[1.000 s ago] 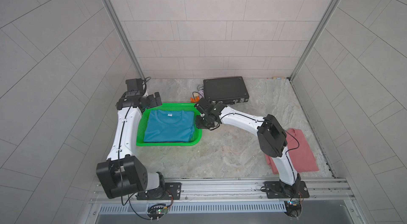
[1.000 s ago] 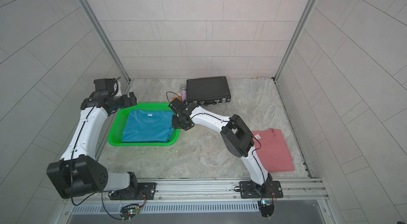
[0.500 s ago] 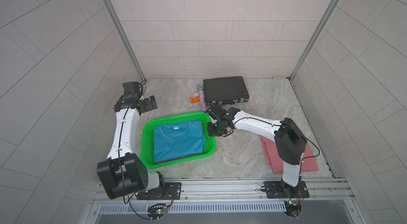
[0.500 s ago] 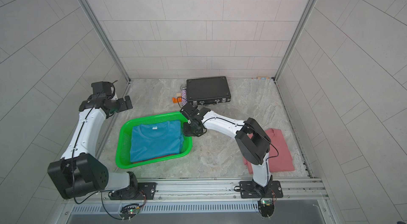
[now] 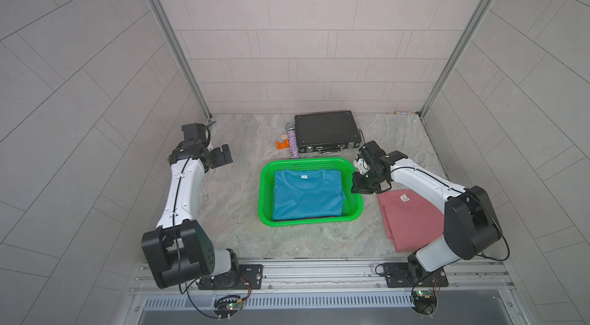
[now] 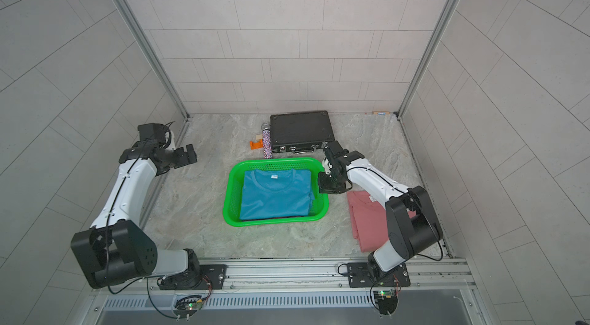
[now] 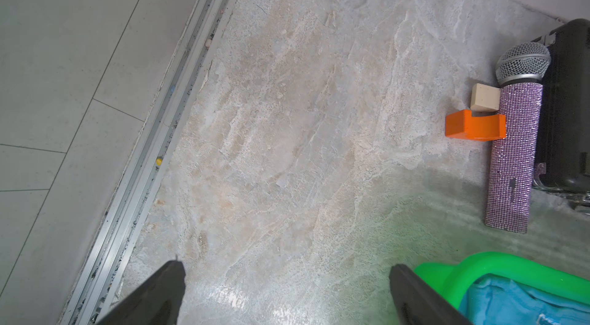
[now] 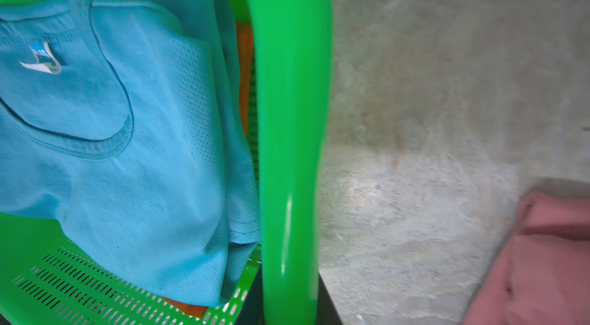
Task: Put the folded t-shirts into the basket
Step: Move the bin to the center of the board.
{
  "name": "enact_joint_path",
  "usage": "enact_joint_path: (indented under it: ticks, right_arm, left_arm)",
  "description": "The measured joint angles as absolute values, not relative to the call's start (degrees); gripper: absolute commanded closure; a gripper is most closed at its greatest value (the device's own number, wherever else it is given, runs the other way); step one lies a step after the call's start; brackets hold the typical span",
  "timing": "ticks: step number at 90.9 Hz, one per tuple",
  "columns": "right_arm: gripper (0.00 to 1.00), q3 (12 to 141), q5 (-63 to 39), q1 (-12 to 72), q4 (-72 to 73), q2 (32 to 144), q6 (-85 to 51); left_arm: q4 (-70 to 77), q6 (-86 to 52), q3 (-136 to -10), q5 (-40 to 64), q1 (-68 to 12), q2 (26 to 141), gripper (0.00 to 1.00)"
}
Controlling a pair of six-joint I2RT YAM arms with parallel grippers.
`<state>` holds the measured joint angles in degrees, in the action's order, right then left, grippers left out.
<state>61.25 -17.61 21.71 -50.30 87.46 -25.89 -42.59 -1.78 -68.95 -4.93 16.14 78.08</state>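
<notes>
The green basket (image 5: pixel 265 192) (image 6: pixel 228 199) stands mid-table in both top views. A sky blue folded t-shirt (image 5: pixel 306 194) (image 6: pixel 274 195) (image 8: pixel 127 148) lies on top inside it, with an orange one (image 8: pixel 244 52) peeking out beneath. My right gripper (image 5: pixel 359 184) (image 6: pixel 325 184) (image 8: pixel 289 288) is shut on the basket's right rim (image 8: pixel 290 116). The pink folded t-shirt (image 5: pixel 412 221) (image 6: pixel 370 224) (image 8: pixel 542 259) lies on the table right of the basket, partly under my right arm. My left gripper (image 5: pixel 223 156) (image 6: pixel 188 156) (image 7: pixel 285 267) hangs open and empty, far left of the basket (image 7: pixel 479 270).
A black briefcase (image 5: pixel 325 130) lies at the back behind the basket. Beside it are a glittery purple microphone (image 5: pixel 292 144) (image 7: pixel 517 148), an orange block (image 5: pixel 282 145) (image 7: pixel 472 125) and a beige block (image 7: pixel 485 97). Tiled walls close in the left, back and right.
My right gripper has dragged the basket from the left side rightward and nearer, up close to the pink t-shirt. The left gripper has stayed open in about the same place.
</notes>
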Motion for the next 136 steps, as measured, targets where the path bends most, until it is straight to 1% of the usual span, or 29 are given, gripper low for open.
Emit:
enact_joint_path:
  ticks: [20, 27, 33, 44, 59, 66, 86, 101, 110, 119, 128, 136]
  right_arm:
    - [0.89, 61.1, -18.5, 13.1, -53.5, 86.8, -18.8]
    - [0.88, 63.0, -17.9, 10.9, -54.3, 88.1, -17.5]
    - [0.83, 65.3, -17.4, 9.8, -54.8, 89.6, -16.4]
    - [0.80, 69.9, -16.9, 9.3, -55.1, 92.1, -14.9]
    - [0.81, 73.3, -15.7, 9.4, -55.0, 94.5, -14.1]
    - [0.70, 73.4, -15.5, 9.4, -54.9, 95.2, -15.1]
    - [0.55, 73.4, -13.8, 9.3, -55.1, 96.0, -17.4]
    - [0.53, 73.9, -9.3, 9.2, -58.2, 92.2, -19.5]
    - [0.51, 73.8, -5.5, 8.9, -60.2, 86.3, -21.7]
    - [0.48, 71.9, -4.8, 8.5, -60.0, 78.5, -22.7]
    - [0.45, 69.0, -6.0, 8.4, -59.9, 72.6, -23.1]
    - [0.44, 67.8, -6.8, 8.4, -59.9, 72.0, -23.2]
  left_arm:
    - [-41.6, -2.2, -66.1, -4.4, 16.1, 73.8, 0.00]
    - [-41.4, -2.5, -66.0, -4.3, 16.1, 73.1, 0.00]
    - [-41.3, -2.6, -66.0, -4.1, 16.1, 72.8, 0.00]
    - [-41.2, -2.8, -65.8, -3.9, 16.1, 72.8, 0.00]
    - [-40.9, -3.0, -65.2, -3.4, 16.1, 72.8, 0.00]
    - [-40.8, -3.0, -65.2, -3.0, 16.1, 72.8, 0.00]
    - [-40.8, -3.0, -65.2, -1.5, 16.1, 72.8, 0.00]
    - [-40.8, -2.7, -65.1, 1.5, 16.1, 72.8, 0.00]
    - [-40.7, -1.9, -64.3, 5.1, 16.1, 72.2, 0.00]
    - [-40.7, -0.3, -62.4, 10.0, 15.4, 71.3, 0.00]
    - [-41.4, 2.0, -60.8, 13.6, 12.1, 71.0, 0.00]
    - [-41.8, 4.0, -59.6, 15.0, 6.9, 71.0, 0.00]
